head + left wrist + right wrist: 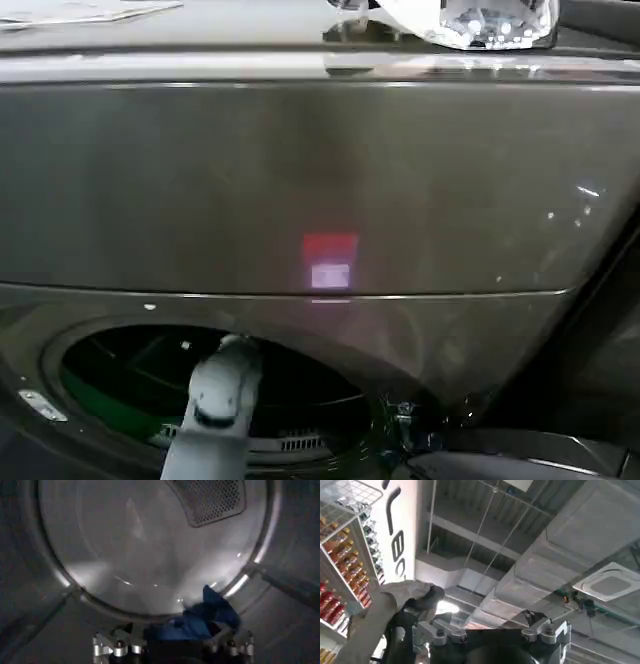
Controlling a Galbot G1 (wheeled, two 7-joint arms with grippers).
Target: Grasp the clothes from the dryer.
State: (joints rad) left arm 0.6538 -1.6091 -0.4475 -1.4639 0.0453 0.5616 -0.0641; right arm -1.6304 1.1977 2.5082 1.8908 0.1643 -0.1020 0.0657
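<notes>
One arm, the left gripper (172, 647), is inside the dryer (320, 180), jaws open around blue clothes (200, 620); next, close on them.

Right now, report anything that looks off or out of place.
Nothing looks damaged or spilled. The left arm reaches into the dryer; a blue cloth lies bunched at the left gripper. The right gripper points at the ceiling, a pale robot arm part beside it.

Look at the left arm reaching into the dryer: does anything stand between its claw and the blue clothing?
Nothing visible does. Inside the dryer drum, the blue clothing lies directly at the left claw, between its two sides, with bare drum wall around it. The left arm enters through the open porthole.
</notes>
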